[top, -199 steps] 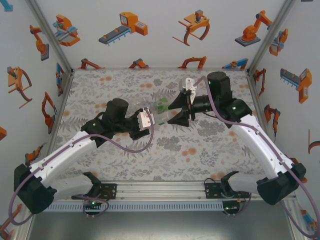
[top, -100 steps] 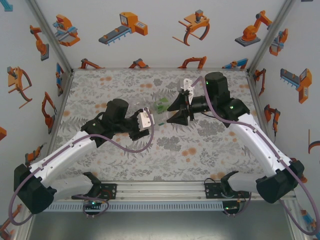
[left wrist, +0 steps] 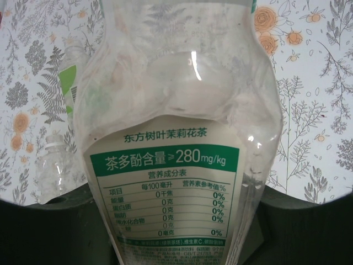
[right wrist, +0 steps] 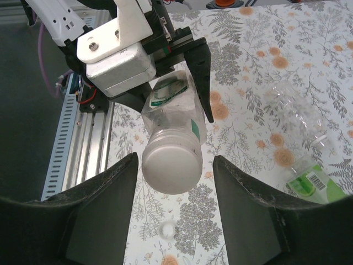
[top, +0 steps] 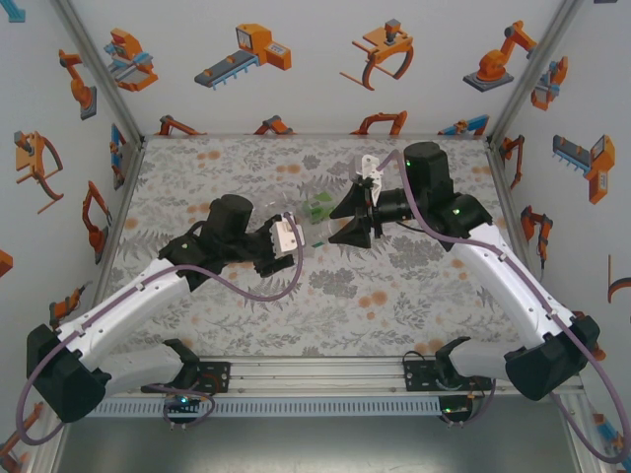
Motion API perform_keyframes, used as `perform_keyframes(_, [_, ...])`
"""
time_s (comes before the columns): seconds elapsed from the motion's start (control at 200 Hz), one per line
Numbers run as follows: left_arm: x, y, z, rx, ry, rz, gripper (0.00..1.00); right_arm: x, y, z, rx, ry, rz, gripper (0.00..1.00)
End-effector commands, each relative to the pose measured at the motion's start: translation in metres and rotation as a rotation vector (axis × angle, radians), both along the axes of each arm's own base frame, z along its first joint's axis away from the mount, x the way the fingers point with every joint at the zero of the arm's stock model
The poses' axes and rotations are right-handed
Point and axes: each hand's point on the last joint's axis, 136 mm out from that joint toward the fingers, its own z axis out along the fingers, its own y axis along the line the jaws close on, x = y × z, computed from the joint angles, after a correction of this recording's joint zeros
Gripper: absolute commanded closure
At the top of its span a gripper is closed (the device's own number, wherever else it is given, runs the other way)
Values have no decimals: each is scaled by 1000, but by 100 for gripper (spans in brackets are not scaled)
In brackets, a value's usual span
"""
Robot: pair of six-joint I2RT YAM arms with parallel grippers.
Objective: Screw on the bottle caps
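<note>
My left gripper (top: pixel 293 237) is shut on the clear bottle with the whitish, green-printed label (left wrist: pixel 176 165), holding it off the table with its neck towards the right arm. In the right wrist view a white cap (right wrist: pixel 172 166) sits on that bottle's (right wrist: pixel 175 107) neck. My right gripper (right wrist: pixel 175 160) is open around the cap, and a narrow gap shows on each side between the cap and the fingers (right wrist: pixel 99 210). From above, the right gripper (top: pixel 348 221) faces the left one at the middle of the table.
A green-tinted bottle (top: pixel 317 209) lies on the table behind the grippers, also seen in the right wrist view (right wrist: pixel 317 181). A slim clear bottle (right wrist: pixel 300 116) lies beside it. A small clear cap (right wrist: pixel 167 229) rests on the floral cloth below the jaws. The rail (right wrist: pixel 83 149) borders the near edge.
The right gripper's jaws have closed a little at the bottle's neck. The left arm and the held bottle have stayed put.
</note>
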Motion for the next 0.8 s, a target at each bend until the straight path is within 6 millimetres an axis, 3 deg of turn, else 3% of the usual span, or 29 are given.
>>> perform_keyframes(0.0, [-2, -3, 24, -47, -45, -18, 100, -4, 1, -1, 0, -13, 18, 46])
perform_keyframes(0.165, [-2, -4, 25, -50, -45, -20, 100, -6, 1, 0, 3, -13, 24, 52])
perform_keyframes(0.406, [1, -4, 25, -55, -49, -6, 100, -3, 2, 1, 2, 87, -14, 72])
perform_keyframes(0.551, [11, -7, 31, -71, -85, 19, 100, 13, 5, -3, 25, 326, -142, 86])
perform_keyframes(0.661, [17, -9, 30, -63, -103, 34, 100, 35, 0, -10, 62, 552, -333, 100])
perform_keyframes(0.796, [26, -9, 26, -60, -121, 68, 100, 54, -13, -32, 104, 894, -583, 100])
